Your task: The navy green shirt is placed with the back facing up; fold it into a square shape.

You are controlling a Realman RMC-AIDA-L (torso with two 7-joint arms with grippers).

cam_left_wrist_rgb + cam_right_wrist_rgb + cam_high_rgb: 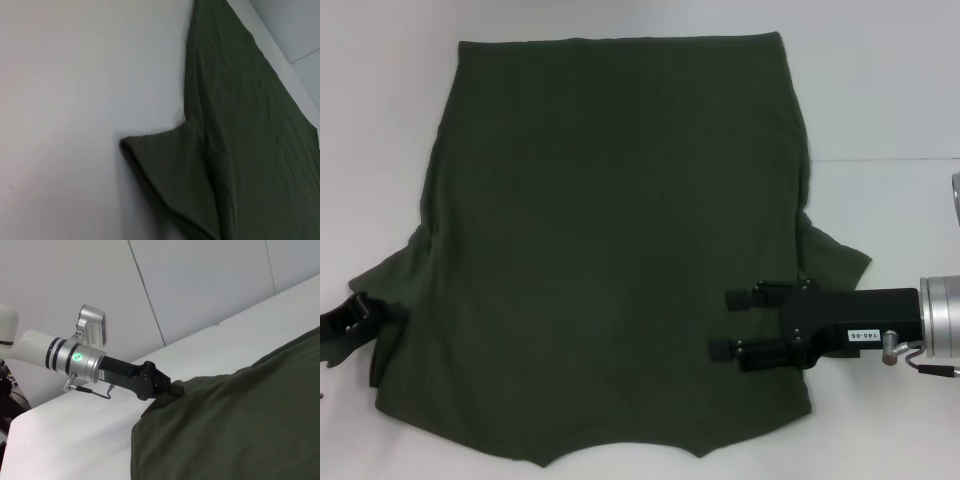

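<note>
Shirt fabric, the navy green shirt (610, 240), lies flat on the white bench (890, 90) in the head view, plain side up. The right pincer (725, 322) hovers wide over its right side; the left pincer (365, 318) grips the left sleeve. Left wrist view: the sleeve (167, 175) juts out. Right wrist view: the left pincer clamps the shirt's edge.

Bare white table (890, 90) is lying open right of the navy green shirt (610, 230); the right gripper (725, 322) is hovering over its lower right part. The left gripper (360, 322) is crowding the left sleeve.
</note>
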